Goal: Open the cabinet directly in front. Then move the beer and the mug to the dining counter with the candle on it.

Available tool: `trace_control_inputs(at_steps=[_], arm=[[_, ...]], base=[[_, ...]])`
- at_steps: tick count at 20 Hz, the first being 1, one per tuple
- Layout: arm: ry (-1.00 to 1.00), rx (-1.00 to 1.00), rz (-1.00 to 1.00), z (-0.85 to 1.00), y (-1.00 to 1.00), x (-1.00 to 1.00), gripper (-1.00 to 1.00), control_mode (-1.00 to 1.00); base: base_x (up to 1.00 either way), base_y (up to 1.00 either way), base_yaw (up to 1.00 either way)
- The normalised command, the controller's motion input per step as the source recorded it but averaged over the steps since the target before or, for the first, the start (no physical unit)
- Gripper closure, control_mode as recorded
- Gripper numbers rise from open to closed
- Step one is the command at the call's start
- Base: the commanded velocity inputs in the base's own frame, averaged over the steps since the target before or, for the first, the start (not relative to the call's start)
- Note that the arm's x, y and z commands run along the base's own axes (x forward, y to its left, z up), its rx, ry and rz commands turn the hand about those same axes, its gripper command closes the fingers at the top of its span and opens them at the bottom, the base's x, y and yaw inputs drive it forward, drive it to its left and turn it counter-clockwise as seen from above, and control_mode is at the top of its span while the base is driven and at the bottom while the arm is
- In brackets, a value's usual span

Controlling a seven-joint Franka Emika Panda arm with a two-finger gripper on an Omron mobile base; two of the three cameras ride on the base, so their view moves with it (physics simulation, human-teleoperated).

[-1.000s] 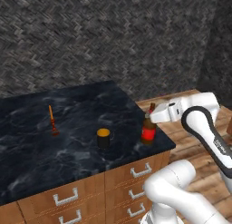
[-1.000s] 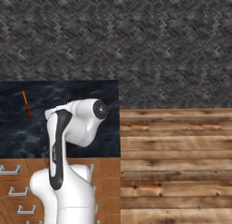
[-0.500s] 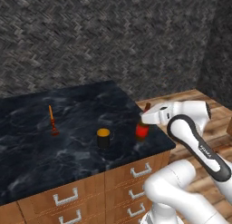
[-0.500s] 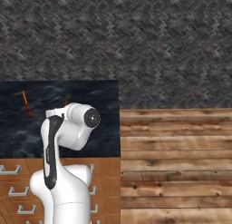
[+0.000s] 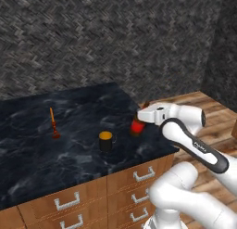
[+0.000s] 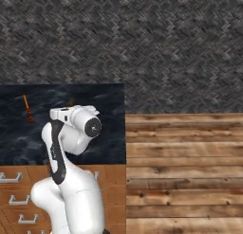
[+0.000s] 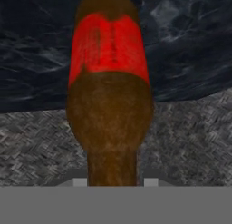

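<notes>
While gripped in the claw (image 5: 139, 117), beer (image 5: 137, 125) near dining counter (image 5: 152, 147) edge, mug (image 5: 106, 141) beside.

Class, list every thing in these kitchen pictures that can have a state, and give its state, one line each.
beer: gripped at its neck, tipped over, above the counter's right end.
gripper: shut on the beer.
mug: upright on the dining counter, not held.
candle: upright, unlit.
drawers: closed.
</notes>
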Motion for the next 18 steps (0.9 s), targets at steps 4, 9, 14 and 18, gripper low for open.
trace_control_inputs(at_steps=[4,9,14,18], arm=[[-0.18,-0.02,0.00,-0.13,0.00,0.37,1.00,-1.00],[-0.17,-0.11,0.00,-0.21,0.00,0.17,1.00,-1.00],[-0.14,-0.19,0.00,-0.22,-0.01,0.00,1.00,-1.00],[-0.04,-0.15,0.00,-0.21,0.00,0.10,1.00,-1.00]], base=[[0.00,0.00,0.00],[0.00,0.00,0.00],[0.00,0.00,0.00],[0.00,0.00,0.00]])
